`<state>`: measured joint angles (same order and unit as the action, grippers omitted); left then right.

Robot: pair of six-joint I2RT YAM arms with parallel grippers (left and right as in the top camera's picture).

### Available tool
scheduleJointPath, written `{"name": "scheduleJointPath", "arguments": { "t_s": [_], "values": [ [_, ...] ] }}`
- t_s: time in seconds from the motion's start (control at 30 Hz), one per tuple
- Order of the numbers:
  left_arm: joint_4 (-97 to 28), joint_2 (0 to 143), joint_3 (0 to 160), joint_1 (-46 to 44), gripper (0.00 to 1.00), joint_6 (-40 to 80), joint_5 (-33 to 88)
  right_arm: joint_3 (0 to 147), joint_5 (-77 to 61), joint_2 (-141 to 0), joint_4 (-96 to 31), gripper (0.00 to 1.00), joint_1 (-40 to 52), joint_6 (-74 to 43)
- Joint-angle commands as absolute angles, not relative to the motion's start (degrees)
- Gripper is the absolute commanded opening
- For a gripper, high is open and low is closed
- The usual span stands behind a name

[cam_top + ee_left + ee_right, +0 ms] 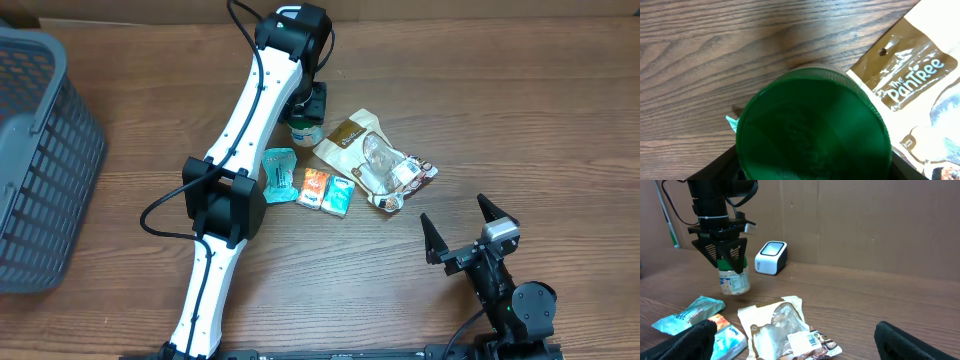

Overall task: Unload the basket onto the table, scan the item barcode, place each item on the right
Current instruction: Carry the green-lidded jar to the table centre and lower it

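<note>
A small jar with a green lid hangs upright over the far middle of the table, and my left gripper holds it from above. The lid fills the left wrist view, with a dark finger on each side of it. The right wrist view shows those fingers clamped around the top of the jar. A white and black scanner sits behind the jar by the cardboard wall. My right gripper stands open and empty near the front right.
A brown and clear snack pouch with a barcode label lies right of the jar. Three small tissue packs lie in front of it. A grey basket stands at the left edge.
</note>
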<state>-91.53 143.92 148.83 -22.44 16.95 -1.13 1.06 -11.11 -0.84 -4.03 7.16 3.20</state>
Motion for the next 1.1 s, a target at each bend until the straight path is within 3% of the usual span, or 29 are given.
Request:
{"name": "scheduleJointPath", "arguments": {
  "t_s": [0.0,0.63,1.07],
  "values": [
    [-91.6,144.1,148.1,-22.5,0.57,18.9,-2.6,0.4,-10.6,-0.2,-3.7,1.0,7.4,3.0],
    [-84.2,144.1,140.6,-23.6,0.57,21.5,-3.0,0.4,-10.7,-0.2,-3.7,1.0,7.4,3.0],
    [-92.4,144.1,140.3,-24.5,0.57,21.2,-6.6,0.4,-10.7,-0.2,-3.7,1.0,7.4,3.1]
  ]
}}
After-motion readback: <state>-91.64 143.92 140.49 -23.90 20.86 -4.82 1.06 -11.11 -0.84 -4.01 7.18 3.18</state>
